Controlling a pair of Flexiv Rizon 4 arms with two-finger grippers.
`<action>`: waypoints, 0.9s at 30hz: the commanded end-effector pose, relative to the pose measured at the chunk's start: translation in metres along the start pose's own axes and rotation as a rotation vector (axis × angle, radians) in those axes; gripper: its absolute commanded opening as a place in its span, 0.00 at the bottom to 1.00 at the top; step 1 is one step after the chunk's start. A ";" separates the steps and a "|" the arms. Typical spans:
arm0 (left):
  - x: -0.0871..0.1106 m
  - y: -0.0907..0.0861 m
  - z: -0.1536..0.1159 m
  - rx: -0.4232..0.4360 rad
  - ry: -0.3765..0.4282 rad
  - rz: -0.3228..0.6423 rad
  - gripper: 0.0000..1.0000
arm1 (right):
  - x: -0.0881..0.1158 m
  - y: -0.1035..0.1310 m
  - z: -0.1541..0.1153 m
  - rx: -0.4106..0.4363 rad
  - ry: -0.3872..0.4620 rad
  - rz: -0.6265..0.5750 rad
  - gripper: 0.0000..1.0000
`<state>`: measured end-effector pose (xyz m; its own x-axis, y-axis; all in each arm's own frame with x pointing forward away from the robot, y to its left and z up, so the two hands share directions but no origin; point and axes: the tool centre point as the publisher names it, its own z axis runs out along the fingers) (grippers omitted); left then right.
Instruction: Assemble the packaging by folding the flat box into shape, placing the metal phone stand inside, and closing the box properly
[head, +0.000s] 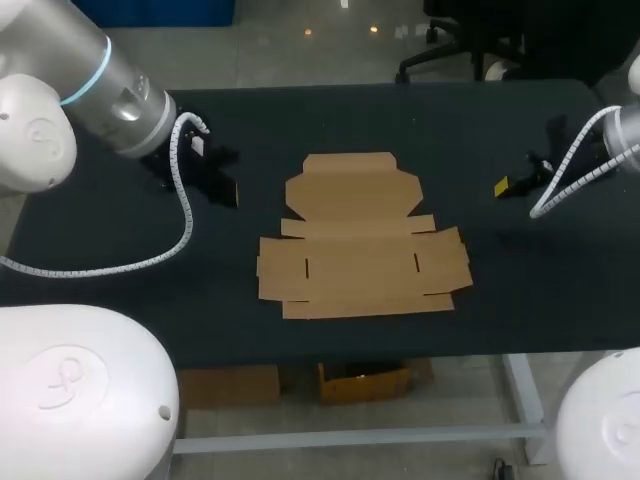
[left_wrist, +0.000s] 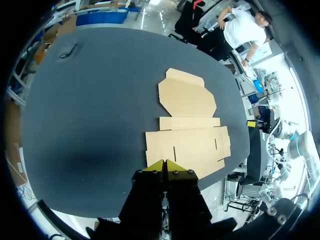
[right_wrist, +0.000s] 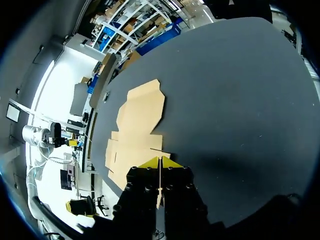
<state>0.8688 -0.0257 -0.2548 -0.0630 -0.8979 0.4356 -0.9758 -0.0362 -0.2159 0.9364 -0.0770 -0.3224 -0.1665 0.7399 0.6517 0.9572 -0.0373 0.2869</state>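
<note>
The task stands at its very first step: the flat box (head: 360, 240) lies fully unfolded in the middle of the counter (head: 500, 290), with no wall raised and no flap tucked. Its lid panel (head: 352, 185) points toward the far edge and its slotted base panel (head: 360, 268) toward the near edge. The left end effector (head: 225, 188) hangs over the counter well to the left of the cardboard, and the right end effector (head: 505, 186) sits well to its right, so neither touches the box. In both wrist views the 2 yellow tips of each are pressed together on nothing. I cannot make out the metal phone stand in any view. The left wrist view shows a small dark object (left_wrist: 67, 50) near a far corner of the counter, too small to identify. By my reading, folding comes next: the fingers would need to spread or slide under an edge. One arm would probably pin the base panel flat while the other lifts a side flap along its crease. The thin sheet could skid across the smooth counter if pushed from only 1 side.
</note>
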 end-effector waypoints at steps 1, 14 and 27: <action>0.005 0.000 -0.003 -0.012 -0.038 0.004 0.00 | 0.006 0.001 -0.007 0.045 -0.033 0.015 0.00; 0.003 0.006 -0.005 -0.018 -0.103 0.048 0.00 | 0.004 -0.013 -0.016 0.086 -0.059 0.051 0.00; 0.003 0.006 -0.005 -0.018 -0.103 0.048 0.00 | 0.004 -0.013 -0.016 0.086 -0.059 0.051 0.00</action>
<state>0.8620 -0.0258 -0.2509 -0.0911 -0.9361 0.3398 -0.9756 0.0155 -0.2189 0.9210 -0.0836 -0.3132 -0.1056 0.7761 0.6218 0.9814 -0.0195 0.1910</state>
